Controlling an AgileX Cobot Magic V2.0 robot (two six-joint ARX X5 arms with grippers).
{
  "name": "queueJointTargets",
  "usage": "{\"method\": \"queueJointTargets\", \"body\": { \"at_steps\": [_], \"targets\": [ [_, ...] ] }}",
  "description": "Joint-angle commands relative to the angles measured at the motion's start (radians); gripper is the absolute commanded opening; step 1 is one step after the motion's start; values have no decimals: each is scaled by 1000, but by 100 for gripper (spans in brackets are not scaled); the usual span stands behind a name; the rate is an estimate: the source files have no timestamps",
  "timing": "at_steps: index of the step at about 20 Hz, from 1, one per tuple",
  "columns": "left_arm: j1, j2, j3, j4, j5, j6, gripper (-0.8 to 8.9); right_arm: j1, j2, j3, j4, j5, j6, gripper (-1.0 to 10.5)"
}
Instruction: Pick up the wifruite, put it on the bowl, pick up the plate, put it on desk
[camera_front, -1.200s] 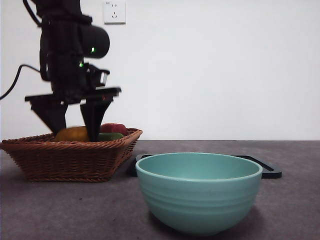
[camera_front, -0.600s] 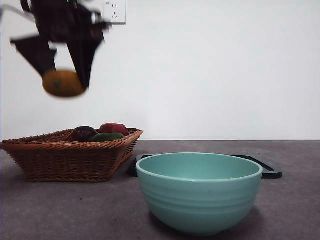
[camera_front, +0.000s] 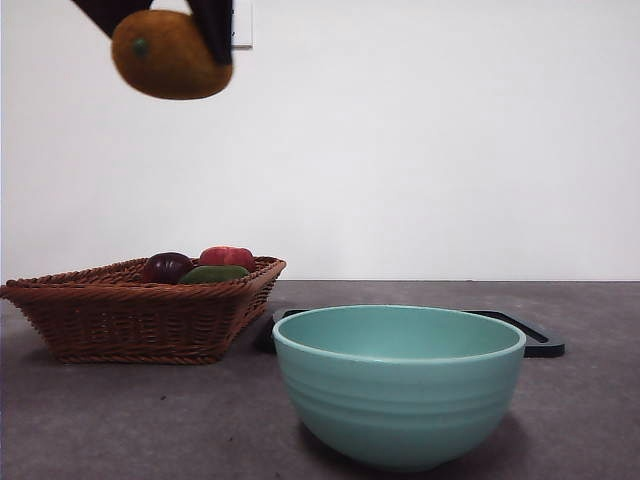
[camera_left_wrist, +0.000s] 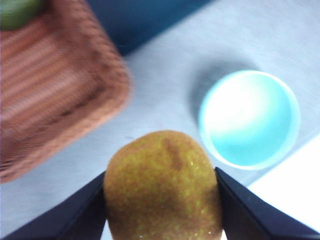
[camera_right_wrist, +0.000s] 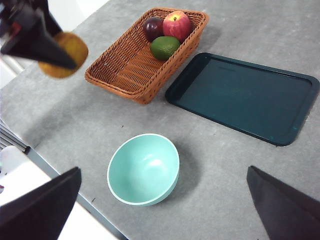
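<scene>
Front view: dark grey-brown matte desk (camera_front: 120, 420) before a plain white wall (camera_front: 450, 140) bearing a socket plate partly hidden at top. Deep mint-teal ridged ceramic bowl (camera_front: 398, 385) nearest; brown wicker basket (camera_front: 130, 315) behind to one side, holding dark purple round fruit (camera_front: 166, 267), red apple (camera_front: 228, 257) and green fruit (camera_front: 213, 273); flat dark tray (camera_front: 535, 338) behind the bowl. Oval orange-brown wifruite (camera_front: 170, 55) high above the basket, pinched between black fingers.

Left wrist view: left gripper (camera_left_wrist: 161, 200) clamped on the wifruite, fingers touching both flanks; bowl and basket below, blurred.

Right wrist view: right gripper (camera_right_wrist: 165, 210) wide apart, holding nothing, well above the desk; bowl between basket and desk edge.
</scene>
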Motion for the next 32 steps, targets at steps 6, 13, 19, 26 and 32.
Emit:
{"method": "queueJointTargets", "body": {
  "at_steps": [6,13,19,26,32],
  "targets": [
    [-177,55,16,58,1,-83,267,5,-1,34,-81,-8,3,651],
    [-256,183,16,124,1,-92,267,5,-1,147,-178,-3,-13,651],
    [-293,306,16,182,1,-102,267,5,-1,184,-256,-3,-28,651],
    [-315,439,16,232,1,-106,267,5,-1,188,-258,-3,-31,651],
    [-319,513,16,251,-6,-105,267,5,-1,188,-258,-4,-31,651]
  ]
}}
